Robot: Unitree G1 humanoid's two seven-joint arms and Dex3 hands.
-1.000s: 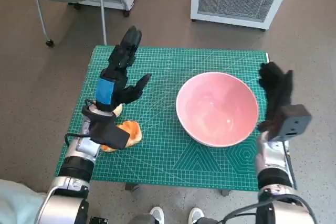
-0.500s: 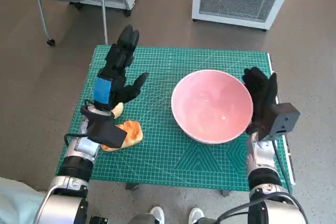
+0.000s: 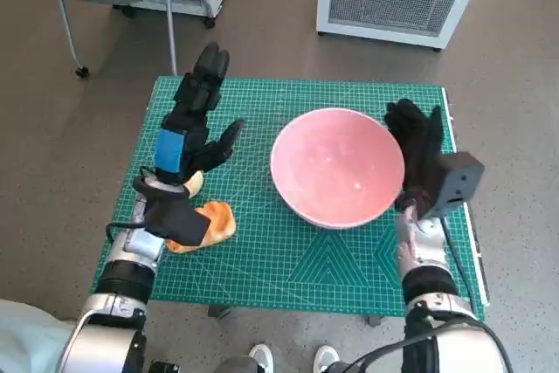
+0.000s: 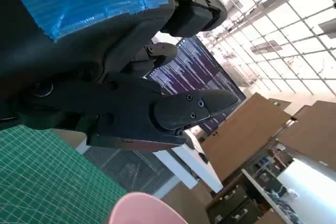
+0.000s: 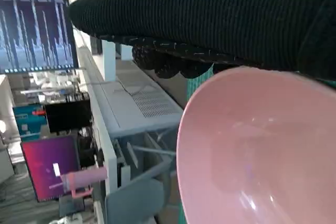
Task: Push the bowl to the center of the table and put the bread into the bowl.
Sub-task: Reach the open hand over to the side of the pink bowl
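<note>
The gloved right hand (image 3: 417,156), fingers spread and holding nothing, presses flat against the right side of the round pink plastic bowl (image 3: 336,166). A high push could tip it. The black, blue-taped left hand (image 3: 194,124) hovers wide open; the orange bread piece (image 3: 208,223) lies just beneath its wrist, long axis pointing towards the bowl.

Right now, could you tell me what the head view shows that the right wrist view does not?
Only the head view shows the bread and the left hand raised with fingers spread. Only the right wrist view shows monitor screens across the room. Both show the pink bowl, empty, with the gloved right hand against its rim.
</note>
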